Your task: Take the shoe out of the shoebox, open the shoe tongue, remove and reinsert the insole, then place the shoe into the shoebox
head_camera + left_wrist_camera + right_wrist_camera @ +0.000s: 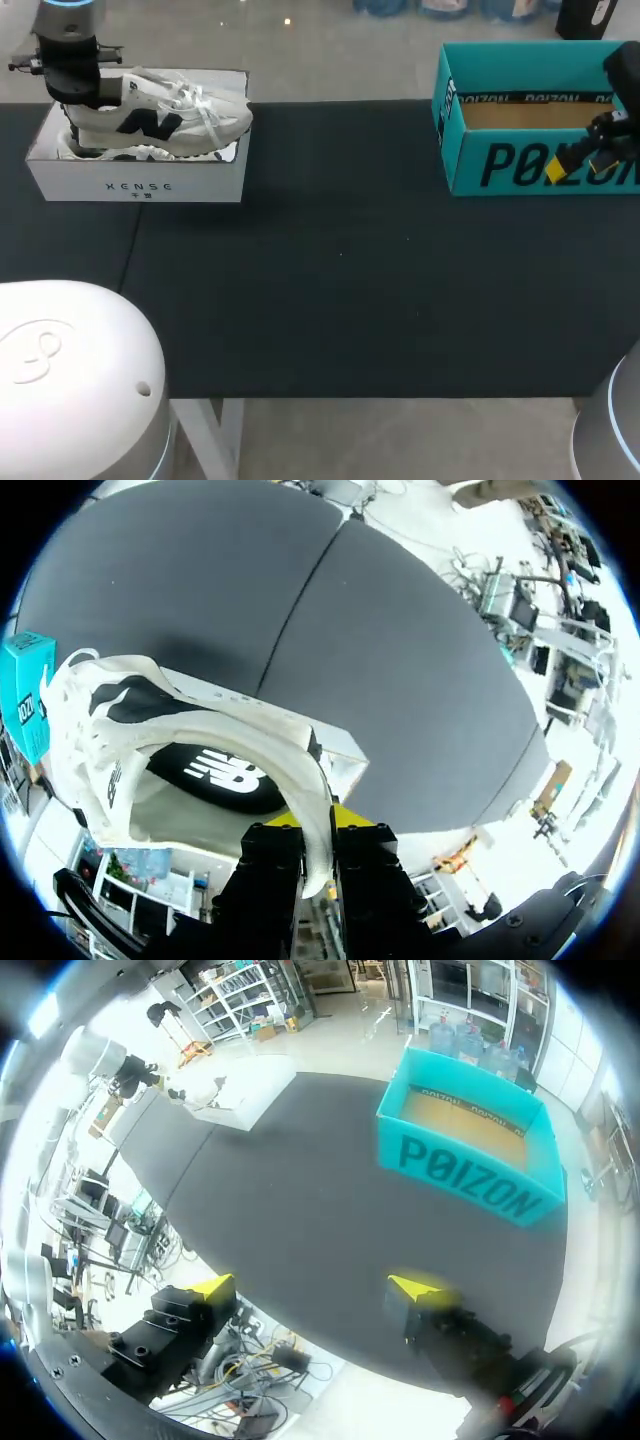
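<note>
Two boxes are seen from the head view. A white shoebox (pixel 140 185) at ten o'clock has the shoe (pixel 165 115) at its top. A teal box (pixel 520 165) at two o'clock has nothing in it, and the right gripper (pixel 578 165) is parked beside it.

From the left wrist, the heel rim is squeezed tight by the left gripper (pixel 318 840), likely for lifting out.

From the right wrist, the fingers are held wide apart, with nothing between them.

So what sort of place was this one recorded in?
Most likely a robotics lab bench rather than a shop: a black-covered table carrying staged props, the left gripper shut on a white sneaker at its white shoebox, and the right gripper open beside a teal box.
</note>
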### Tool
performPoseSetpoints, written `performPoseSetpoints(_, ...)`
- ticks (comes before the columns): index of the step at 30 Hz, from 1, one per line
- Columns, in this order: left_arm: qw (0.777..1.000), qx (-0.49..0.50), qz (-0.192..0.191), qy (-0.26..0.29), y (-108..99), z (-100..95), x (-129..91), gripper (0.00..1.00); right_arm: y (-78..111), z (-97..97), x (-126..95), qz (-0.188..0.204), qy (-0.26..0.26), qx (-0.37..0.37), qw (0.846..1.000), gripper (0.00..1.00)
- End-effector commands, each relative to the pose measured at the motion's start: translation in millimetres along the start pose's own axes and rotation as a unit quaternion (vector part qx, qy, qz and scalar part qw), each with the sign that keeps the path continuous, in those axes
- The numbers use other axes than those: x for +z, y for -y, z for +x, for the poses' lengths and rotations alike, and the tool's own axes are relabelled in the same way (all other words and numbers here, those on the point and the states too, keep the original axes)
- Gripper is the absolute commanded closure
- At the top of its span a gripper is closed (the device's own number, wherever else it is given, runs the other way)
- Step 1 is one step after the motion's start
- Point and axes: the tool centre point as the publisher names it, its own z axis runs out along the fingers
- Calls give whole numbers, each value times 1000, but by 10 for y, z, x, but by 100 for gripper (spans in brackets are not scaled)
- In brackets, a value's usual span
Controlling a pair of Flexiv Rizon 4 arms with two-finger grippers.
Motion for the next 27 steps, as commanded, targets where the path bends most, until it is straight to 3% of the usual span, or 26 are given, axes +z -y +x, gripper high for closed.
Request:
performPoseSetpoints(1,1000,21,19,5,-494,80,216,100,-9,-4,9,1,1,0,1000,0)
performPoseSetpoints(16,999,53,-1,-9,-1479,124,729,100,-9,-4,9,1,1,0,1000,0)
performPoseSetpoints(22,999,40,3,-7,-1674,60,921,100,-9,-4,9,1,1,0,1000,0)
performPoseSetpoints(27,1000,17,19,-5,-1683,-2,1120,100,-9,-4,9,1,1,0,1000,0)
